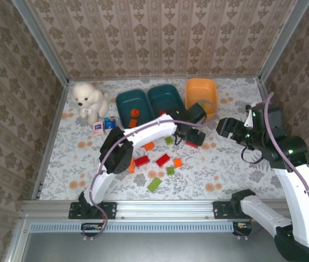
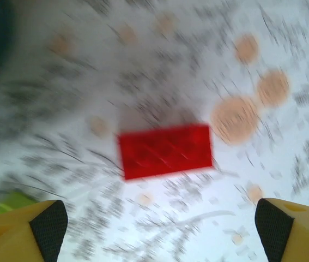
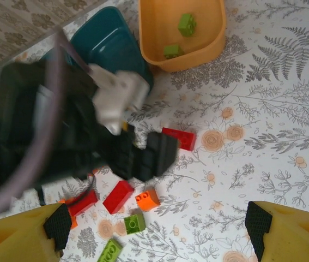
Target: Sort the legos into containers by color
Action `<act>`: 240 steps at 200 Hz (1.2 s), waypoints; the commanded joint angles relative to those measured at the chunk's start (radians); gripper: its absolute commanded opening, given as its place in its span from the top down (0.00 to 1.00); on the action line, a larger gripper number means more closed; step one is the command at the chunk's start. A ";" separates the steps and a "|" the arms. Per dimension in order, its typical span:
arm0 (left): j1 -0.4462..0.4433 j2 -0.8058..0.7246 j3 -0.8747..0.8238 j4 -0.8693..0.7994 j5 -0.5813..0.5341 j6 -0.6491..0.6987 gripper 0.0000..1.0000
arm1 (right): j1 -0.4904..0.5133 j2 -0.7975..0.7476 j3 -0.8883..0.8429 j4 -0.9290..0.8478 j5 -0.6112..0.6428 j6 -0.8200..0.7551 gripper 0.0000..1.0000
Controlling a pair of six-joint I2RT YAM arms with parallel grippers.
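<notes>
Right wrist cam caught the orange tray (image 3: 215, 38) with two green bricks (image 3: 186, 24) inside; overhead they were just a green speck. Left hand (image 2: 154, 226) hung spread wide, empty, over a red brick (image 2: 165, 151) on the surface (image 2: 285, 180). Right hand (image 3: 157, 229) gaped wide too.

Three trays stand in a row along the far side of the counter (image 1: 225, 169): the left tray (image 1: 120, 101), the middle tray (image 1: 165, 98) touching it, and the right tray (image 1: 200, 83) just beside that. A plush dog (image 1: 89, 100) sits left of the row, with small items (image 1: 103, 125) just before it. Two bricks (image 1: 134, 113) lie in the left tray, and two more (image 3: 186, 24) in the right tray. Loose bricks (image 1: 162, 159) are scattered mid-counter, before the trays. The left hand (image 2: 159, 221) hangs before the right tray, with one brick (image 2: 165, 150) directly beneath it. The right hand (image 3: 154, 232) is to its right.
</notes>
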 commanded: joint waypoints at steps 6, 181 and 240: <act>0.015 0.042 0.028 -0.017 -0.002 -0.071 0.03 | -0.001 -0.031 -0.018 0.008 0.008 0.006 0.13; -0.019 0.282 0.214 -0.094 -0.120 0.005 0.22 | -0.001 -0.032 -0.029 -0.006 -0.004 0.004 0.13; -0.022 0.287 0.247 -0.107 -0.153 0.031 0.42 | -0.002 -0.027 -0.031 -0.003 -0.012 0.004 0.13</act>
